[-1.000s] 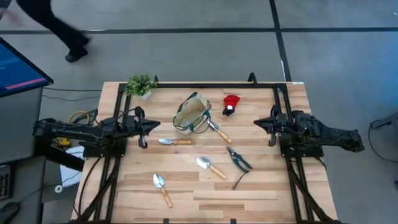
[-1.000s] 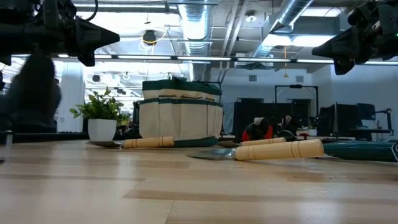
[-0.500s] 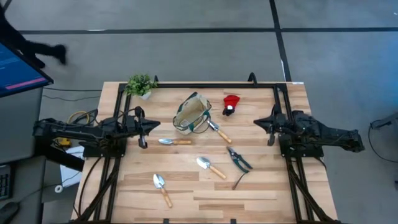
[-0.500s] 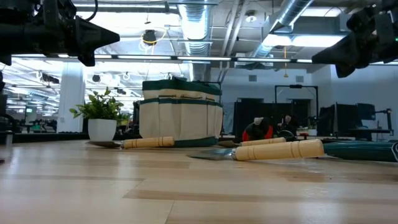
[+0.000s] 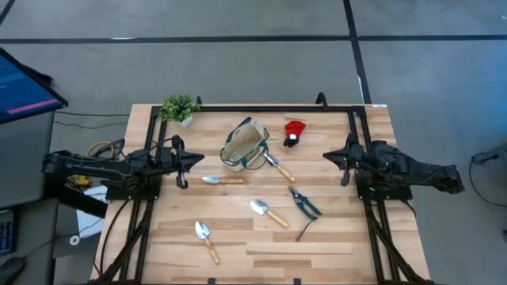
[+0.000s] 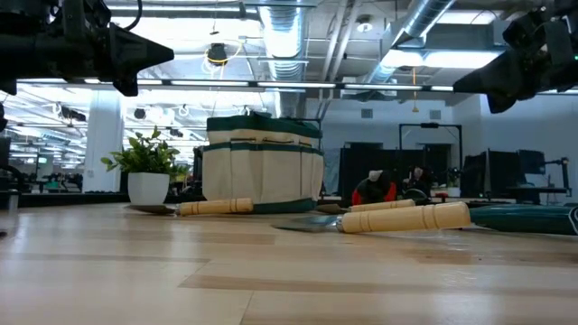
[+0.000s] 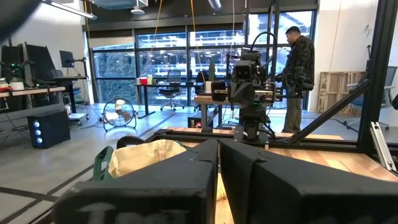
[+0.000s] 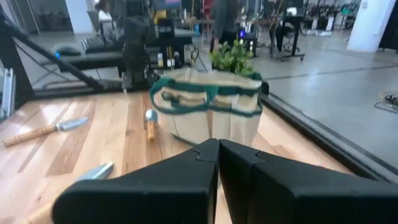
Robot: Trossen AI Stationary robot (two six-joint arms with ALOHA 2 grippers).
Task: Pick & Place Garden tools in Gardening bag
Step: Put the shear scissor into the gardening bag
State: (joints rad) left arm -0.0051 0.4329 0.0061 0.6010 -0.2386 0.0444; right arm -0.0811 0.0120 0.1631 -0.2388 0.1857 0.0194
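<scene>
My gardening bag sits at the table's far middle, trowels and shears scattered on the wood in front, red item beside it. Left gripper and right gripper hang at opposite edges, both clenched on nothing.

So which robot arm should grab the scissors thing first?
Probably the right: the dark-handled pruning shears lie on the wooden table's right half, nearer the right end effector than the left end effector.
</scene>
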